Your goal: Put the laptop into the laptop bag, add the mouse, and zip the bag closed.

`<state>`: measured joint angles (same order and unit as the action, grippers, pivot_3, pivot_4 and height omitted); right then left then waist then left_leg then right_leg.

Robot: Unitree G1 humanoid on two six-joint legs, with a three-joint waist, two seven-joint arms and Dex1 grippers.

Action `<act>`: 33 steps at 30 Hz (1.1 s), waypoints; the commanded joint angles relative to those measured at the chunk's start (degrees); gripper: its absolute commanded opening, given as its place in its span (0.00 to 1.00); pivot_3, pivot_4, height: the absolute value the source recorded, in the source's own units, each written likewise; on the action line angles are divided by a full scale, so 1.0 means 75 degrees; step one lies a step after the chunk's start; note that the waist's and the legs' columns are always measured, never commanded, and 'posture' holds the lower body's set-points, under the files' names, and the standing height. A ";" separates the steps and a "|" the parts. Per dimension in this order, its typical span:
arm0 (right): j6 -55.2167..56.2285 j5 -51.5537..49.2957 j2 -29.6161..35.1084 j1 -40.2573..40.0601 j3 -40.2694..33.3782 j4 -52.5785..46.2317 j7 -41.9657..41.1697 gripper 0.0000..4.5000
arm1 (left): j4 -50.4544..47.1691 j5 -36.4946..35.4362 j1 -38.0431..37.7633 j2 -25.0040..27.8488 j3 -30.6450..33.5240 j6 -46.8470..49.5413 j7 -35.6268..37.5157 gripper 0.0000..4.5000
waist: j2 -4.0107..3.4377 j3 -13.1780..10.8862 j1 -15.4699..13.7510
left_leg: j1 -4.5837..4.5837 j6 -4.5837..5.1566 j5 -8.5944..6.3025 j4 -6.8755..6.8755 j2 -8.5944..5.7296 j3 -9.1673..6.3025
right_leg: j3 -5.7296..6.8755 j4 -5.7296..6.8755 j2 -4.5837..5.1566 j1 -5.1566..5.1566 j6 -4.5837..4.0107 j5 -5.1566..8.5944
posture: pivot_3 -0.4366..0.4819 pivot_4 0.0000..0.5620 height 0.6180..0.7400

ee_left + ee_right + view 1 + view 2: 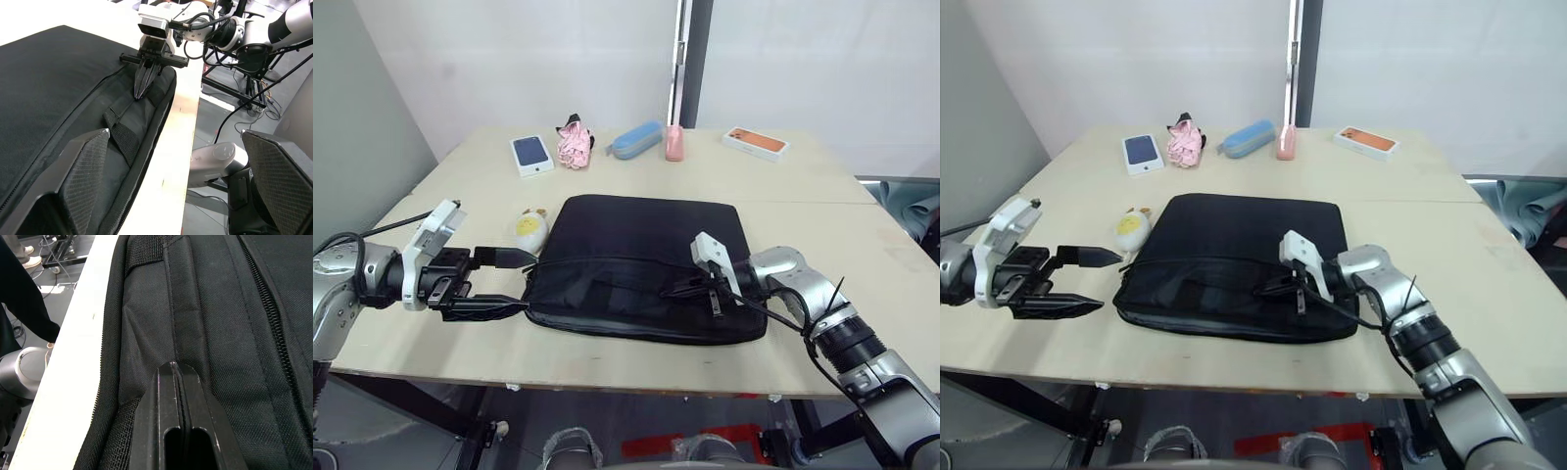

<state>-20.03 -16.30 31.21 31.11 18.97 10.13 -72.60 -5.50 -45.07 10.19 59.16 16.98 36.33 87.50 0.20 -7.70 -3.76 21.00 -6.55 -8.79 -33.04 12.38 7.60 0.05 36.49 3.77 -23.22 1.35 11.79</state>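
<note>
The black laptop bag [641, 250] lies flat on the table's near middle, its zipper edge and strap handles [120, 137] facing me. At the bag's left end my left gripper [530, 281] is open, one finger above and one below the corner, apart from the fabric. My right gripper [668, 291] is shut, its fingertips [172, 369] pressed together against the strap ridge on the bag's front. I cannot tell whether anything is pinched between them. The laptop and the mouse are hidden.
A yellow-and-white plush toy [530, 229] sits just off the bag's back left corner. Along the far side stand a boxed phone [531, 154], a pink cloth bundle [574, 145], a blue case [636, 139], a pink item [674, 143] and an orange box [756, 142].
</note>
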 commanded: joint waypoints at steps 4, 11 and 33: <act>-0.0279 0.0378 0.0079 -0.0183 0.0188 0.0434 0.0002 0.01 | 0.1591 0.0644 0.0109 0.0096 0.0751 -0.0764 -0.0507 1.00 | 0.0000 0.0001 0.0003 | 0.0001 0.0000 0.0000 0.0007 0.0000 -0.0002 | 0.0003 -0.0003 -0.0001 -0.0001 0.0000 0.0000 | 0.48 0.27 1.00; -0.0285 0.0397 0.0056 -0.0213 0.0200 0.0365 -0.0024 0.01 | 0.3508 0.1498 0.1195 -0.0226 0.0541 -0.1377 -0.1677 1.00 | 0.0024 0.0020 0.0001 | 0.0001 0.0000 0.0000 0.0010 0.0000 -0.0005 | 0.0006 -0.0024 -0.0002 0.0003 -0.0001 -0.0001 | 0.48 0.27 1.00; -0.0840 0.0250 0.0120 -0.0960 -0.0089 -0.0895 0.0550 0.00 | 0.9389 0.3937 0.5686 -0.2644 -0.0913 -0.0666 -0.5096 0.88 | 0.0057 0.0035 0.0005 | 0.0014 -0.0008 0.0002 0.0095 -0.0002 -0.0011 | 0.0032 -0.0131 -0.0004 0.0010 -0.0006 -0.0004 | 0.48 0.27 1.00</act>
<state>-23.99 -16.34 31.28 25.90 16.60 1.93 -69.73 64.18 -16.58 51.75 39.50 10.35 32.11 49.15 0.63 -7.44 -3.72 21.10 -6.61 -8.78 -32.33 12.36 7.52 0.29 35.50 3.74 -23.14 1.30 11.76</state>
